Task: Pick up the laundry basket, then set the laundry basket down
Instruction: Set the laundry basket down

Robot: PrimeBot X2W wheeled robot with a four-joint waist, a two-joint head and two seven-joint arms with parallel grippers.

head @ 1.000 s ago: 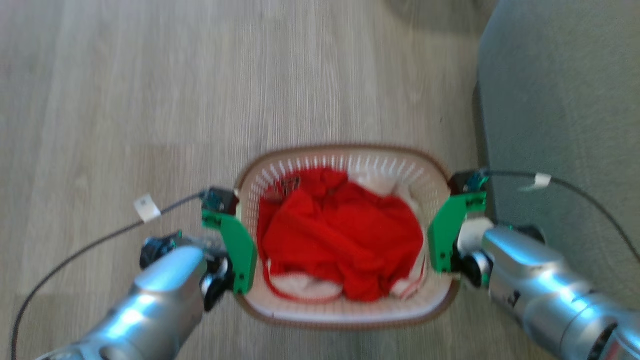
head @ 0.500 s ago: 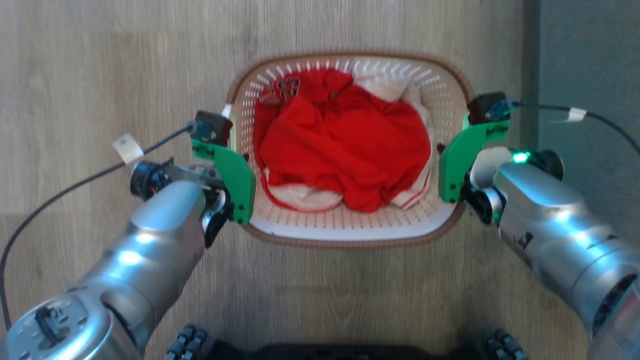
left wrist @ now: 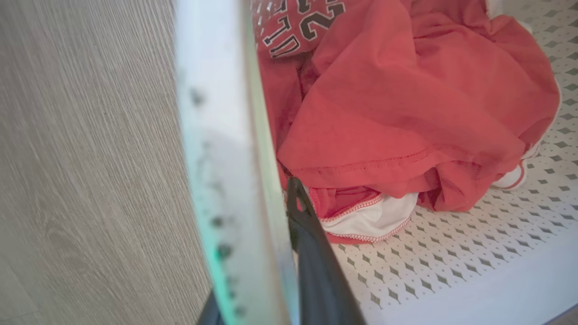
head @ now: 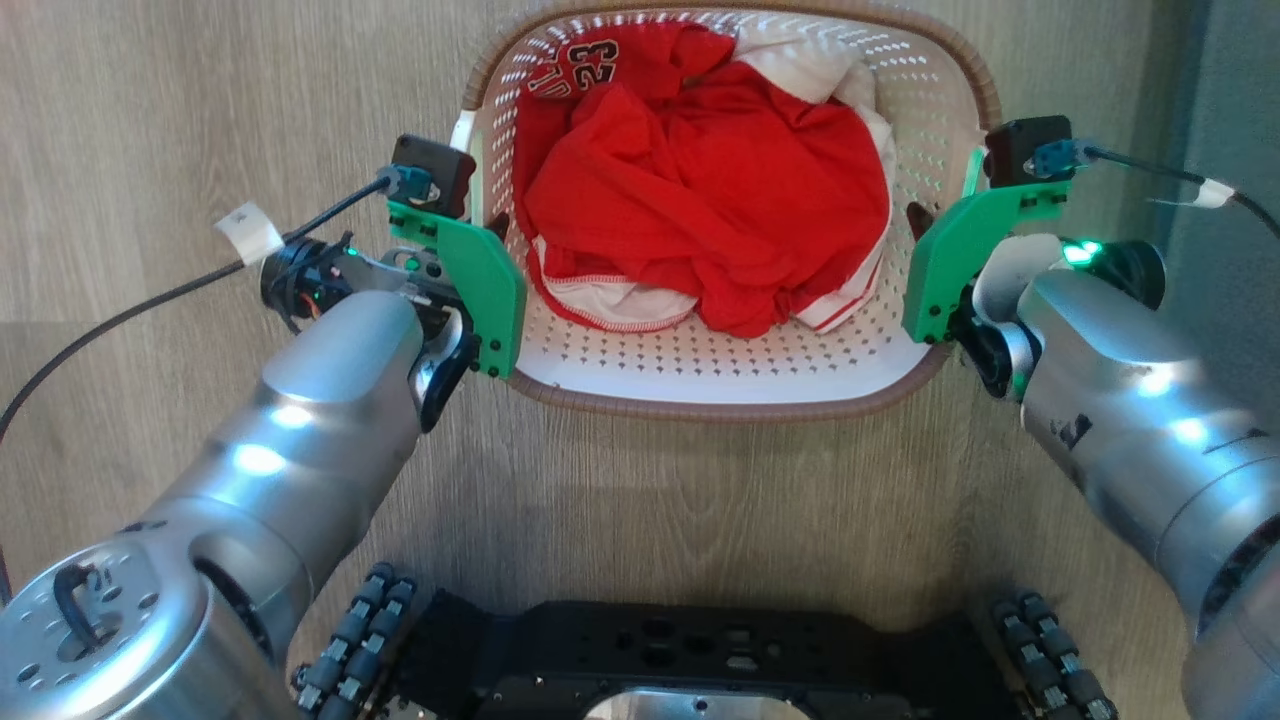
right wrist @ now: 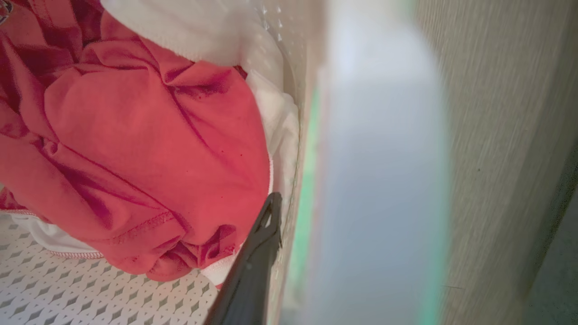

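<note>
Two clamped grips on basket [head: 720, 408]: left gripper [head: 488, 230] mid-left, right gripper [head: 925, 215] mid-right. We judge carrying; next, lower it level, release.

Likely a home: wood-plank floor [head: 150, 100] and a laundry basket [head: 720, 372] holding clothes [head: 700, 200].

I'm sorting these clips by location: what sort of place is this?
Probably a home room: wood-look plank floor, a laundry basket of red-and-white clothes, and grey upholstery, perhaps a sofa, at the right.
</note>
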